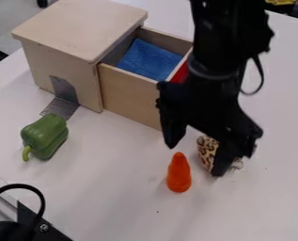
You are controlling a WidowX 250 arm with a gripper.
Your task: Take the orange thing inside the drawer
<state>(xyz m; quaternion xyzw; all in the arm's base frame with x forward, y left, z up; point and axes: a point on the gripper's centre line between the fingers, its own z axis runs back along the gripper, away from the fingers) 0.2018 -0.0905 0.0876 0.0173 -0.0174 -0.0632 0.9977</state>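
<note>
The jaws (pixel 195 160) are held spread above the bench (pixel 107 202), on which the orange thing (pixel 178 174) is seen near them. In the opened drawer (pixel 129 100), a blue cloth (pixel 150 60) is contained.

Nothing legible; no text, labels or numbers readable.

I seem to be in a robotics lab: a metal bracket (pixel 64 89) stands against the box (pixel 75 23) on my white counter (pixel 113 202), with a cable (pixel 27 187) and bolted mount (pixel 44 228) nearer the camera than the box.
</note>
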